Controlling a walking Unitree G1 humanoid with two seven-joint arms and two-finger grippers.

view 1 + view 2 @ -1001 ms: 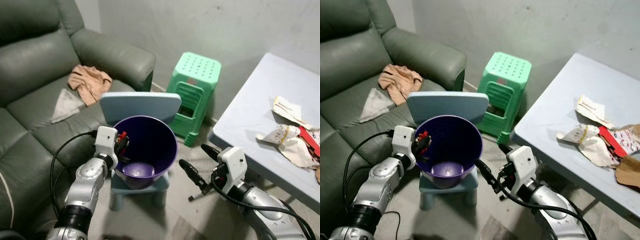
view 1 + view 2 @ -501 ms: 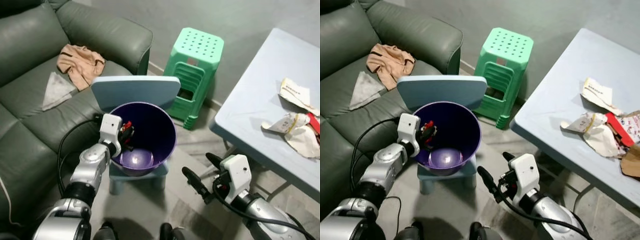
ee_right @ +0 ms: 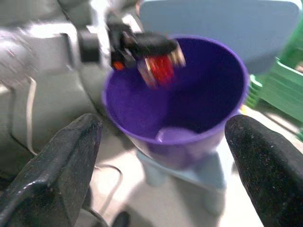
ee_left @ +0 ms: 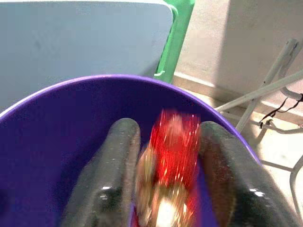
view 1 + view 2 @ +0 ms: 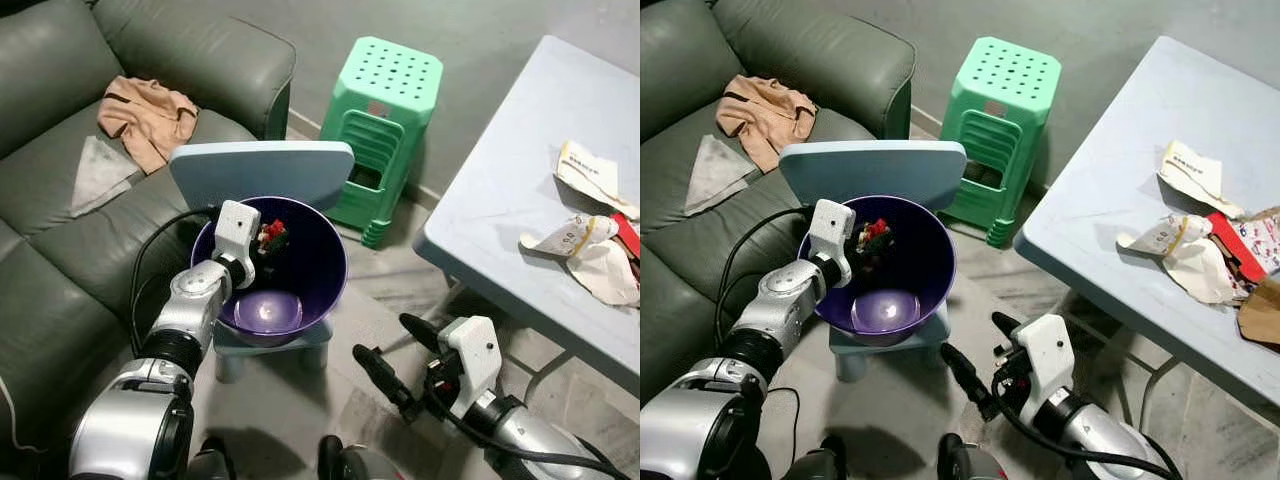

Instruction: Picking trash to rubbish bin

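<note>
Drop step judged in hand: red wrapper (image 4: 171, 156) pinched between left gripper (image 5: 268, 238) fingers over purple bin (image 5: 330, 290); next, release; right gripper (image 5: 398, 352) splayed, empty.

Your head views are evenly lit and sharp; both wrist views blur, especially the red wrapper (image 4: 170, 156).

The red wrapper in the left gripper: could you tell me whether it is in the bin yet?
Not dropped yet: the left gripper holds the red wrapper inside the purple bin's mouth.

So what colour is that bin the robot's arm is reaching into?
The bin is purple, clearest in the left eye view.
</note>
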